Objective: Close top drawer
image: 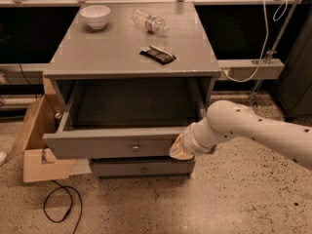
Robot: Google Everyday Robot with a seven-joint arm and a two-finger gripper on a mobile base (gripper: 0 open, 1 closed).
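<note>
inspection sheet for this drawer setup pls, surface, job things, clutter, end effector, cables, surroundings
surface: grey cabinet top holds a white bowl, a clear bottle lying on its side and a dark snack bar
job's things: top drawer pulled well out, round knob on its front
clutter: open cardboard box on the floor, left of the cabinet
end effector: end effector at the right end of the drawer front, seemingly against it
cables: black cable looped on the floor; white cable hanging at the right
surroundings: speckled floor, metal rail behind the cabinet
</note>
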